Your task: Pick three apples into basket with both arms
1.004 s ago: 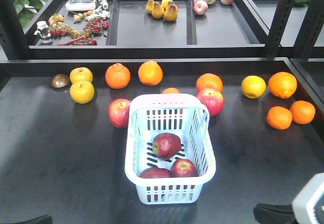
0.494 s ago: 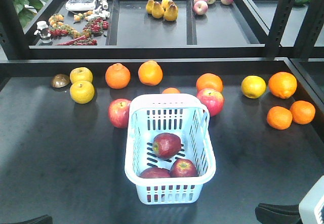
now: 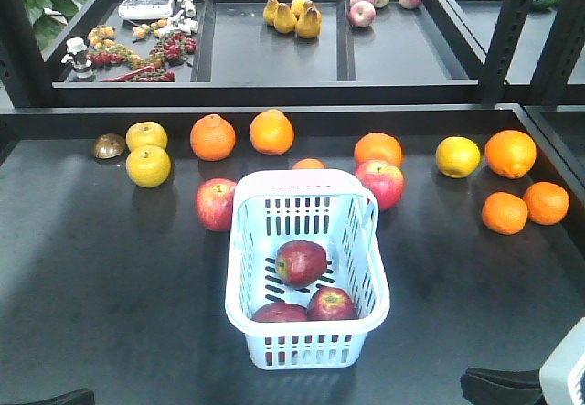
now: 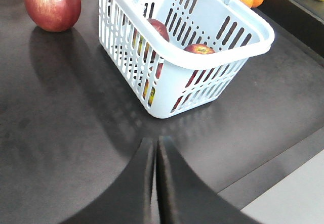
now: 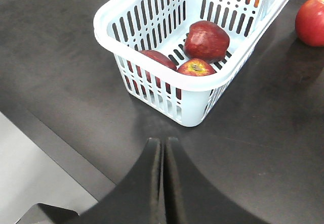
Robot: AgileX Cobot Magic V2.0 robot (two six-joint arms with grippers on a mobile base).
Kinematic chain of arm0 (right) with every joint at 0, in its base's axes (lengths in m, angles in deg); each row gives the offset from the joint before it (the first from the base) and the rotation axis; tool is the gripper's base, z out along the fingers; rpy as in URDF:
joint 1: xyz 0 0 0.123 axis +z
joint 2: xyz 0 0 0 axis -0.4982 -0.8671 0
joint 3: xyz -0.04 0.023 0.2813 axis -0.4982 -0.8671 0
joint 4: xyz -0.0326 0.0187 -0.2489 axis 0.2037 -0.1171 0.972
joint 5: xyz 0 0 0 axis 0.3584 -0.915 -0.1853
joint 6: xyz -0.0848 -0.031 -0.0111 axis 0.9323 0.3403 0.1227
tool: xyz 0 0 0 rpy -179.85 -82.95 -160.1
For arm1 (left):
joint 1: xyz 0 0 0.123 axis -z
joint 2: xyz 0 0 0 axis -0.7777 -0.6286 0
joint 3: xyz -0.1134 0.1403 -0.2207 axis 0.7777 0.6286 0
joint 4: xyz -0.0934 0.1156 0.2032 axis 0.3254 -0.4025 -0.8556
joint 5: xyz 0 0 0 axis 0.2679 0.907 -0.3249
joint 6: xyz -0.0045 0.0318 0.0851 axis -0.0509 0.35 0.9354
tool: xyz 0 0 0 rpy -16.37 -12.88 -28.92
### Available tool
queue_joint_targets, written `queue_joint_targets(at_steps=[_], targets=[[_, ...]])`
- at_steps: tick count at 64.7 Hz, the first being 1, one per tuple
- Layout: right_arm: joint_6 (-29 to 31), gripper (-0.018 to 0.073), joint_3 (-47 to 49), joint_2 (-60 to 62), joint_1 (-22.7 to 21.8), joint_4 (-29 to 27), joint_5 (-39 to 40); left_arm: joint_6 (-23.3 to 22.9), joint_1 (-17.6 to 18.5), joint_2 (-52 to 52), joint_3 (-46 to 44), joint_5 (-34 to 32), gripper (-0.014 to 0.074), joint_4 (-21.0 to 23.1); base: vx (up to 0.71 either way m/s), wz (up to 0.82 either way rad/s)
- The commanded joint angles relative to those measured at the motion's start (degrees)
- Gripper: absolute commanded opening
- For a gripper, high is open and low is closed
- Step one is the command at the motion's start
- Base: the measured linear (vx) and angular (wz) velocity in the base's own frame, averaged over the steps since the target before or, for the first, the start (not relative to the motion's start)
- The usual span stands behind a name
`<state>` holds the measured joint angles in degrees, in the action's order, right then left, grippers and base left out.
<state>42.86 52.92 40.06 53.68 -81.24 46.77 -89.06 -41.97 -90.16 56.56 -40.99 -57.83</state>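
1. Apples: three dark red ones lie in the basket [image 3: 307,268] at the middle of the black desk [image 3: 91,277]. One apple [image 3: 301,261] sits mid-floor, and two more, a left one [image 3: 279,313] and a right one [image 3: 332,303], lie side by side against the near wall.
2. We see the basket's handle [image 3: 302,182] folded toward the far end, over the rim.
3. Our left tool [image 4: 155,183] hangs low over bare desk just short of the basket's near corner, its two black fingers pressed together and holding nothing.
4. Our right tool [image 5: 163,181] mirrors it on the other side, fingers likewise closed and empty, near the basket's corner.
5. In the front view only a dark sliver of the left arm shows at the bottom edge, and the right arm's black fingers and white body show at the bottom right corner.
6. Two lighter red apples stay on the desk, one just left of the basket [image 3: 216,204] and one at its far right corner [image 3: 381,184].
7. Oranges [image 3: 212,137] and yellow fruits [image 3: 148,165] line the back of the desk.
8. On the shelf [image 3: 274,58] behind, we see pears [image 3: 292,16] and pale apples [image 3: 379,1] in separate compartments.
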Motion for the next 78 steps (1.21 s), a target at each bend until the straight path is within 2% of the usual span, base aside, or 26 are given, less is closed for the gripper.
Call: queue_joint_targets(at_steps=[1, 6, 10, 27, 31, 34, 37, 40, 43, 51, 55, 61, 64, 69, 73, 78], targets=[[0.02, -0.0003, 1.53, 0.02, -0.12, -0.87, 2.74, -0.15, -0.03, -0.16, -1.51, 0.01, -0.0007, 1.95, 0.00, 0.00], [0.02, -0.0003, 1.53, 0.02, -0.12, -0.87, 2.74, -0.61, -0.03, -0.16, -1.51, 0.22, -0.0007, 2.46, 0.00, 0.00], [0.02, -0.0003, 1.53, 0.02, -0.12, -0.87, 2.74, -1.89, -0.03, -0.16, -1.51, 0.22, -0.0007, 4.88, 0.00, 0.00], [0.02, -0.0003, 1.53, 0.02, -0.12, -0.87, 0.86, -2.46, 0.02, -0.16, -1.51, 2.14, -0.0007, 24.53, 0.00, 0.00], [0.02, -0.0003, 1.53, 0.02, -0.12, -0.87, 0.80, -0.49, 0.02, -0.16, -1.46, 3.95, -0.0007, 29.98, 0.00, 0.00], [0.02, -0.0003, 1.53, 0.02, -0.12, -0.87, 0.80, 3.08, 0.02, -0.16, -1.46, 5.80, -0.0007, 35.18, 0.00, 0.00], [0.02, -0.0003, 1.53, 0.02, -0.12, -0.87, 0.80, 9.36, 0.02, -0.16, -1.46, 7.98, -0.0007, 40.74, 0.00, 0.00], [0.02, -0.0003, 1.53, 0.02, -0.12, -0.87, 0.80, 17.82, 0.02, -0.16, -1.46, 10.10, -0.0007, 47.16, 0.00, 0.00], [0.02, -0.0003, 1.53, 0.02, -0.12, -0.87, 0.80, 27.66, 0.02, -0.16, -1.46, 12.03, -0.0007, 54.36, 0.00, 0.00], [0.02, -0.0003, 1.53, 0.02, -0.12, -0.87, 0.80, 58.92, 0.06, -0.16, -1.46, 18.14, -0.0007, 77.38, 0.00, 0.00], [0.02, -0.0003, 1.53, 0.02, -0.12, -0.87, 0.80, 71.85, 0.06, 0.16, -1.46, 21.82, -0.0007, 87.63, 0.00, 0.00], [0.02, -0.0003, 1.53, 0.02, -0.12, -0.87, 0.80, 88.42, 0.06, 1.83, -1.46, 26.67, -0.0007, 100.12, 0.00, 0.00], [0.02, -0.0003, 1.53, 0.02, -0.12, -0.87, 0.80, 94.88, 0.06, 3.16, -1.46, 28.91, -0.0007, 103.11, 0.00, 0.00], [0.02, -0.0003, 1.53, 0.02, -0.12, -0.87, 0.80, 102.65, 0.06, 5.92, -1.46, 31.47, -0.0007, 104.42, 0.00, 0.00], [0.02, -0.0003, 1.53, 0.02, -0.12, -0.87, 0.80, 105.51, 0.06, 8.41, -1.23, 32.63, -0.0007, 104.42, 0.00, 0.00], [0.02, -0.0003, 1.53, 0.02, -0.12, -0.87, 0.80, 106.13, 0.06, 11.11, 1.03, 31.34, -0.0007, 104.42, 0.00, 0.00]])
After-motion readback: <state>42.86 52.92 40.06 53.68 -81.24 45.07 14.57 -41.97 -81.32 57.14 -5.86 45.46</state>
